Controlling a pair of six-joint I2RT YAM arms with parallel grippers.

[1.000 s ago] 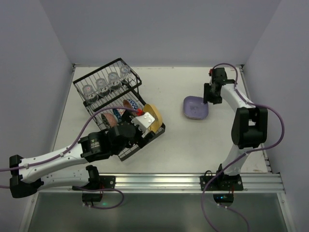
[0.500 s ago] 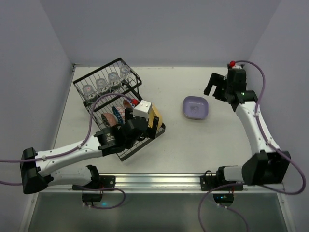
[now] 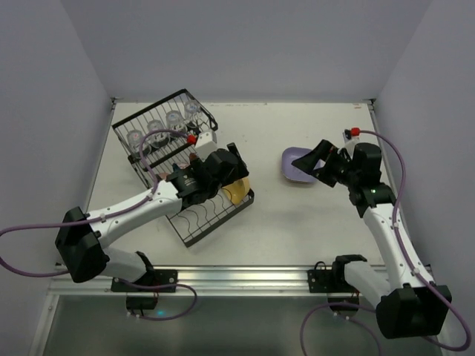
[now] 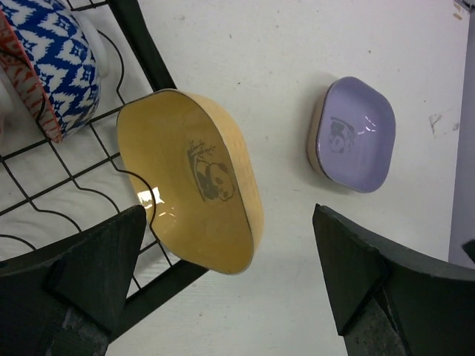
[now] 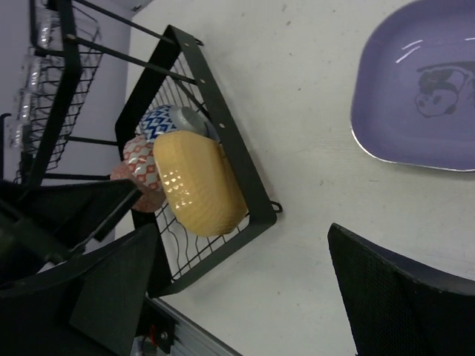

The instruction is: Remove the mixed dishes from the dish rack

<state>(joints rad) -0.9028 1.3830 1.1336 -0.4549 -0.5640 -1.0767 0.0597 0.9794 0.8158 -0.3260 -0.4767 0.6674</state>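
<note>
The black wire dish rack (image 3: 194, 222) stands at the left. Several clear glass cups (image 3: 154, 130) fill its basket section. A yellow plate (image 4: 193, 185) leans on edge at the tray's right end (image 3: 237, 193), beside a blue patterned bowl (image 4: 56, 59) and a red-patterned bowl (image 5: 141, 167). My left gripper (image 3: 227, 162) hovers open above the yellow plate, nothing between its fingers (image 4: 96, 274). A purple plate (image 3: 295, 166) lies flat on the table. My right gripper (image 3: 312, 165) hangs open over that plate's right side, holding nothing.
White walls close in the table on three sides. The rack's black frame bar (image 5: 245, 178) runs beside the yellow plate. Bare table (image 3: 297, 222) lies between the rack and the purple plate. A metal rail (image 3: 252, 278) runs along the near edge.
My right gripper opened, rose higher and swung in over the purple plate's right side. The left arm reached farther along the rack to above the yellow plate.
</note>
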